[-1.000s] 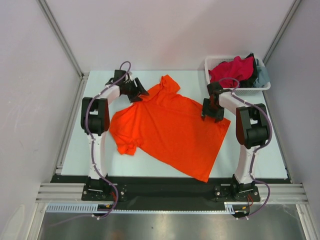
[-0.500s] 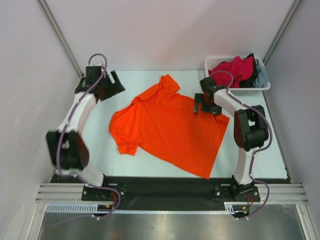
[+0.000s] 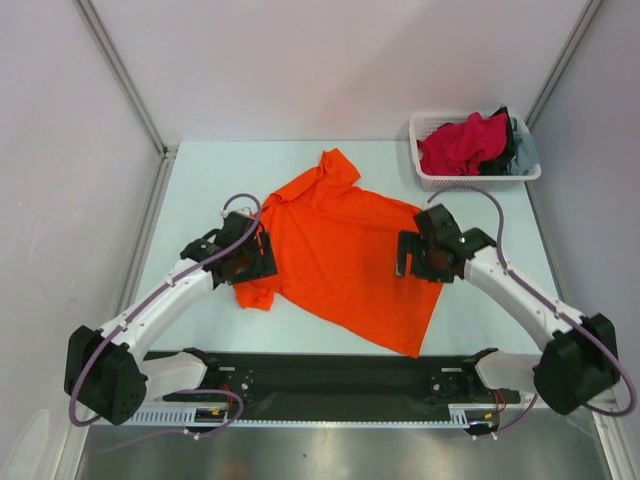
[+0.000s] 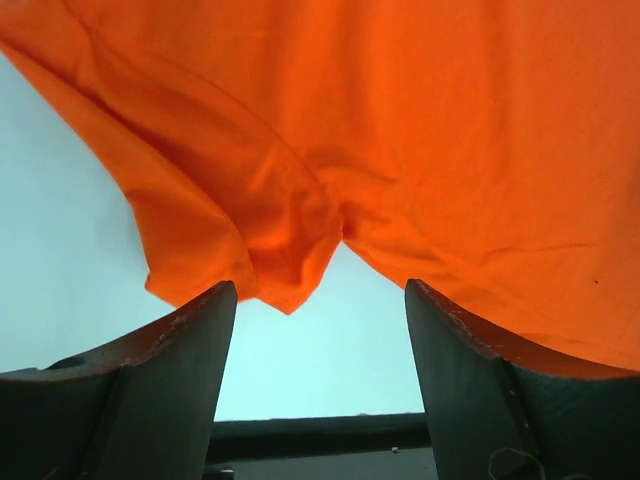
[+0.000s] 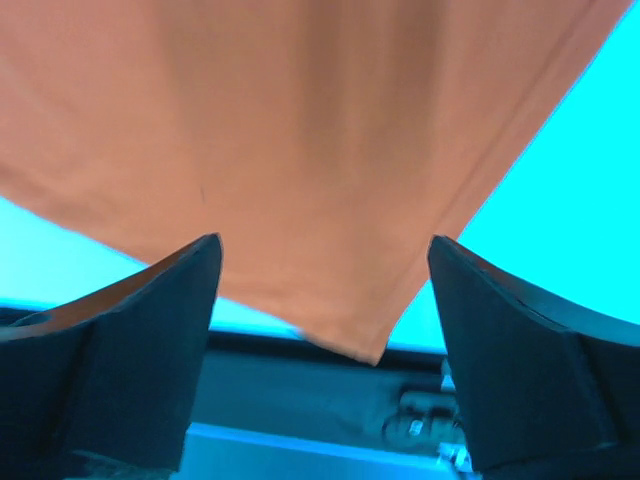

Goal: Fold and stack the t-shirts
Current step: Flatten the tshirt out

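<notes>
Top external view: orange t-shirt [image 3: 340,255] lies spread flat at centre of desk [image 3: 195,195], set diagonally, collar toward left edge, bottom hem corner near front edge. Left pincer [image 3: 262,257] sits low at shirt's left edge, just above the near-left sleeve. Right pincer [image 3: 404,254] sits over shirt's right edge, approx. mid-length. White mesh basket [image 3: 416,128] stands at far-right corner, a small gap from the spread shirt; it holds crimson-pink t-shirt [image 3: 460,142], black t-shirt [image 3: 506,128] and grey-blue t-shirt [image 3: 526,156], bunched, unfolded. Left wrist view: left pincer [image 4: 320,288] jaws spread wide, nothing gripped. Orange t-shirt [image 4: 420,130] fills upper part of view; sleeve [image 4: 235,225] hangs in soft creases, its lowest point in the gap between the fingers. Bare desk [image 4: 60,250] visible to the left and below. Contact btwn fingers and cloth: cannot tell. Right wrist view: right pincer [image 5: 322,240] jaws spread wide, nothing gripped. Orange t-shirt [image 5: 300,110] covers most of view, smooth, its hem corner pointing down btwn the fingers; desk [image 5: 570,170] shows at right.
</notes>
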Available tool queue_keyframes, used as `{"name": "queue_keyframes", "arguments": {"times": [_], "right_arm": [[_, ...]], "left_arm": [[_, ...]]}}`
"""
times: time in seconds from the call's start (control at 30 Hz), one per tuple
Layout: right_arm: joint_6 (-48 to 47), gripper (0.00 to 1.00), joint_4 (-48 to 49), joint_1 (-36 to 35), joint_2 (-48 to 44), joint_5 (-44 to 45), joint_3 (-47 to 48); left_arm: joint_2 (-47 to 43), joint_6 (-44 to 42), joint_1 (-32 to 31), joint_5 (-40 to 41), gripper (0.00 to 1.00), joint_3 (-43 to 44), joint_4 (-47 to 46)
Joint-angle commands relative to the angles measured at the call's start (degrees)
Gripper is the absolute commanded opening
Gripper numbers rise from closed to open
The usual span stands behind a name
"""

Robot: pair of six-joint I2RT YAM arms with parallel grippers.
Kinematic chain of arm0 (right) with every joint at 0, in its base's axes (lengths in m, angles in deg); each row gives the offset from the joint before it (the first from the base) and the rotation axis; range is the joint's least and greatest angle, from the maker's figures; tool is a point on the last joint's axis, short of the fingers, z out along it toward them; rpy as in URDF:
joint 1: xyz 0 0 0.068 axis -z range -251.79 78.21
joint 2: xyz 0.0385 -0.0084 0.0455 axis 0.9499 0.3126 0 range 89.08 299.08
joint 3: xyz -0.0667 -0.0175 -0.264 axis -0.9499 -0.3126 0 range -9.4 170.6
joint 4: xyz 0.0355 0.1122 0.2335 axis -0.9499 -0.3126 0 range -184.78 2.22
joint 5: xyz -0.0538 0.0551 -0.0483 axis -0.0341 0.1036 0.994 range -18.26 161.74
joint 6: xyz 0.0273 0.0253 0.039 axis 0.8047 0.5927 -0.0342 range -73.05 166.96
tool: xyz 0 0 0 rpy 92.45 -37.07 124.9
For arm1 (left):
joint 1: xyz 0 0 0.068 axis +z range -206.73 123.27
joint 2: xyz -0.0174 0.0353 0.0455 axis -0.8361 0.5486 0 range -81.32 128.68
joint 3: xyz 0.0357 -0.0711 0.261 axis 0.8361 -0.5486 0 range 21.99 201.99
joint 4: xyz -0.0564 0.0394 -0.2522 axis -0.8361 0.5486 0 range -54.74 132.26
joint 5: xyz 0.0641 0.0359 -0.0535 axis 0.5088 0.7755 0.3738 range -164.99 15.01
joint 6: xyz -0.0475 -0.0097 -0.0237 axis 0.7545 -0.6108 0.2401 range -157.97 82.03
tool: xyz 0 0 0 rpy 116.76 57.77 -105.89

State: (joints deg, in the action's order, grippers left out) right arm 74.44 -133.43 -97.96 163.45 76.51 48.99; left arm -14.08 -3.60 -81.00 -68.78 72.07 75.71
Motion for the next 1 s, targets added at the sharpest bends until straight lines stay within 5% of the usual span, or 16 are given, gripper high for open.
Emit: {"name": "queue_keyframes", "arguments": {"times": [0.0,0.23,0.33,0.8,0.97], "right_arm": [[6.69,0.86,-2.43,-2.03,-7.28,-4.16,-6.96],[14.08,0.77,-3.48,-8.27,-13.72,-2.4,-14.36],[14.35,0.77,-4.01,-9.16,-14.78,-1.09,-14.53],[13.3,0.77,-1.99,-8.98,-13.81,-1.96,-15.76],[13.21,0.77,-1.9,-8.46,-14.07,-2.23,-15.94]], "left_arm": [[-1.32,7.99,-4.02,9.51,0.75,-0.16,3.59],[-1.94,10.37,-6.14,13.73,0.63,-1.74,3.6],[0.77,11.15,-6.14,13.64,0.57,-1.66,4.37],[7.81,12.13,-6.23,12.06,0.54,-0.96,4.73],[9.22,12.3,-6.14,10.92,0.42,-1.74,4.38]]}}
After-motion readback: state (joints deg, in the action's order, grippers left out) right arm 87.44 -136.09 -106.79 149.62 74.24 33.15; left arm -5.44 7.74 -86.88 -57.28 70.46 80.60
